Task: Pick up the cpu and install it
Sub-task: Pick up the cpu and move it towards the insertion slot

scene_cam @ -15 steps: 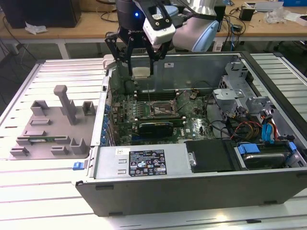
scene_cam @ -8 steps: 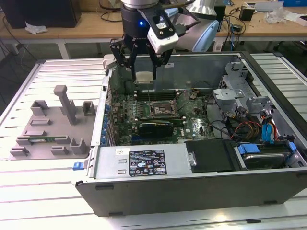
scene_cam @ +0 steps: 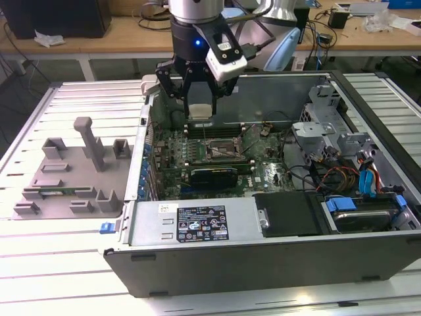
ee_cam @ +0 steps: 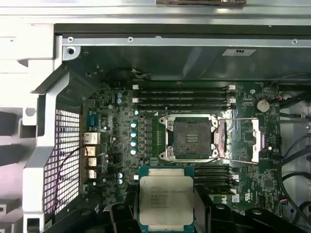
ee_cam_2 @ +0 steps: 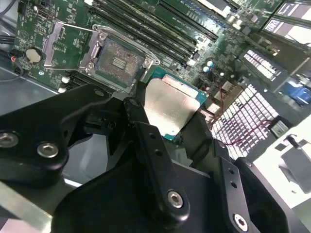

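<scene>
Silver-topped, green-edged sq. cpu (ee_cam: 166,196) pinched in gripper (ee_cam: 166,213), near open socket (ee_cam: 192,138).

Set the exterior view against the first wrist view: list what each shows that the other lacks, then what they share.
Exterior view: blue cables by the drive bay. First wrist view: the perforated vent grille and a round coin battery. Both: the claw shut on the cpu, near the empty socket.
</scene>
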Tool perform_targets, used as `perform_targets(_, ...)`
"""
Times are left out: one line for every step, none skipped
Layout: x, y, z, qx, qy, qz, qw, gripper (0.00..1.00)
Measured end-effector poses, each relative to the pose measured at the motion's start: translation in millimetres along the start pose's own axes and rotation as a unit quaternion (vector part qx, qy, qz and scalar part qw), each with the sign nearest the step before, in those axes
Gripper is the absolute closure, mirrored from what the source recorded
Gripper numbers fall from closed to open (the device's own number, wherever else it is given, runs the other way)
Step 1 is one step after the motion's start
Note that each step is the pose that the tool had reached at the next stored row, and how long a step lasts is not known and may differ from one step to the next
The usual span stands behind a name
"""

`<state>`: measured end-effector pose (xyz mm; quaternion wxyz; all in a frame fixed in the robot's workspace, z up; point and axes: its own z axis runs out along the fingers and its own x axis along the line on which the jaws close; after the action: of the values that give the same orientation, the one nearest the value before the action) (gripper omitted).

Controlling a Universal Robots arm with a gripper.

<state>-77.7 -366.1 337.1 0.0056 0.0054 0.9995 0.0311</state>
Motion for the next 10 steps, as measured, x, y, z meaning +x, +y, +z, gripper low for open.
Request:
perform_targets(-2.1,1.7,4.3,0.0002,0.0002,0.0,1.0,0.46)
perform_targets(-3.6,2.8,6.9,0.0003,0.0005,0.0,1.0,0.46)
perform_targets(-4.7,3.8,8.8,0.0005,0.0007,0.0,1.0,0.46)
perform_targets(-5.9,4.6,10.7,0.0006,0.0009,0.0,1.0,0.46)
perform_targets(-7.2,5.4,12.8,0.0007,0.0011,0.0,1.0,0.46)
perform_targets(-8.6,6.2,14.7,0.0008,0.0013,0.0,1.0,0.46)
perform_targets(-10.0,6.8,16.5,0.0009,0.0016,0.0,1.0,0.46)
perform_targets(-12.7,7.8,19.5,0.0012,0.0021,0.0,1.0,0.46)
perform_targets(-14.5,8.3,21.3,0.0013,0.0024,0.0,1.0,0.46)
perform_targets(-16.2,8.8,23.0,0.0015,0.0027,0.0,1.0,0.46)
